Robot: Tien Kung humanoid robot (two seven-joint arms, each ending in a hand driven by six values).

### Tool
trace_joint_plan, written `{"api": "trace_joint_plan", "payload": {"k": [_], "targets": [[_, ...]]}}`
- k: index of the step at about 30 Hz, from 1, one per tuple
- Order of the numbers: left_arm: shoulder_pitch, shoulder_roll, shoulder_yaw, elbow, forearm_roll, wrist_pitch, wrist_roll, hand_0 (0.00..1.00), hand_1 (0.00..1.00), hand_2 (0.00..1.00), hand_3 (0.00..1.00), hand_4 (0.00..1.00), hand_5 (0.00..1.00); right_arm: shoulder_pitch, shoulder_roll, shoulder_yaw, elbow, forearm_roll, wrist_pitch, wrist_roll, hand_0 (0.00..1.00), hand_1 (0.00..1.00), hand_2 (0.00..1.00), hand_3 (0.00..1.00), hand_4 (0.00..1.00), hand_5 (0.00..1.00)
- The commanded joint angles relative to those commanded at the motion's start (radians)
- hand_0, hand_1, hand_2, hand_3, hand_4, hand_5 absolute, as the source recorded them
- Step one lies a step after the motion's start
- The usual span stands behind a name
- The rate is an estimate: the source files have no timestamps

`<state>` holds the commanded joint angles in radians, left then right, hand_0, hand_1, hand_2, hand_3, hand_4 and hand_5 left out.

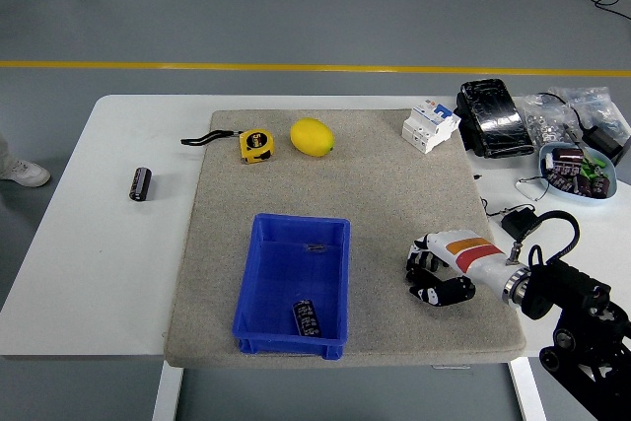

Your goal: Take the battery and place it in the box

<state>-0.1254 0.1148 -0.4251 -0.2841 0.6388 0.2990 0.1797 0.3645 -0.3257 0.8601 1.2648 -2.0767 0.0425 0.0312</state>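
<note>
A blue box point(293, 283) sits on the grey mat near the table's front edge. Inside it, at its near end, lies a black battery point(307, 318). A second black battery point(142, 183) lies on the bare white table at the far left. My right hand point(430, 274) hovers low over the mat to the right of the box, its fingers curled and holding nothing. The left arm does not show.
On the mat's far side lie a yellow tape measure point(255, 144), a lemon point(312, 136) and a white circuit breaker point(430, 124). A black pack point(494, 117), bagged parts and a bowl of parts point(578, 171) crowd the table's right side.
</note>
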Motion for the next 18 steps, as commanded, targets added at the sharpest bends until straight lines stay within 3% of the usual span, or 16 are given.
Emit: {"api": "trace_joint_plan", "payload": {"k": [18], "targets": [[0.006, 0.002, -0.011, -0.001, 0.017, -0.005, 0.009, 0.692, 0.654, 0.702, 0.663, 0.683, 0.699, 0.007, 0.001, -0.002, 0.002, 0.013, -0.017, 0.006, 0.270, 0.378, 0.454, 0.482, 0.659, 0.090]]}}
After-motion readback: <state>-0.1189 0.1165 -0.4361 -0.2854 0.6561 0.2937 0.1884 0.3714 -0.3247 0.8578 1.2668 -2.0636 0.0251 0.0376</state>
